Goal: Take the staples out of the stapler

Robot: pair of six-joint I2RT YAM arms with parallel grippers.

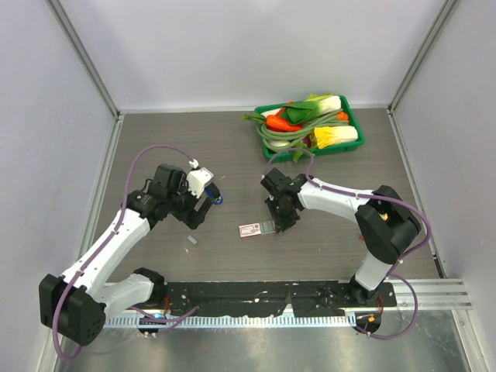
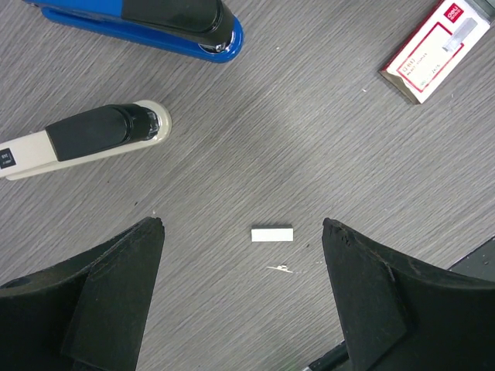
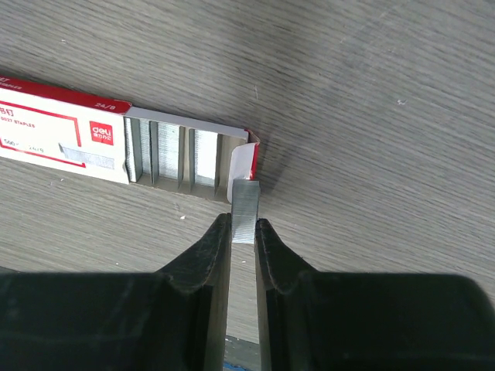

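**Right gripper** [image 3: 244, 226]: jaws nearly closed, pinching the staples [image 3: 246, 199], 1 silvery strip, at the open end of the staple box [image 3: 69, 143]. **Left gripper** [image 2: 241, 226]: wide open, empty, above a 2nd loose strip [image 2: 272, 233]. **Risk:** the thin strip may catch the box flap [image 3: 241, 161], then buckle or slip free.

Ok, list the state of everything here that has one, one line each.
staple box: open at one end, staples inside
held staple strip: pinched at the staple box's open end
right gripper: shut on the held staple strip
loose staple strip: flat on the table, ungripped
left gripper: open, empty, above the loose staple strip
blue stapler: looks closed
beige stapler: looks closed
basket: full of vegetables
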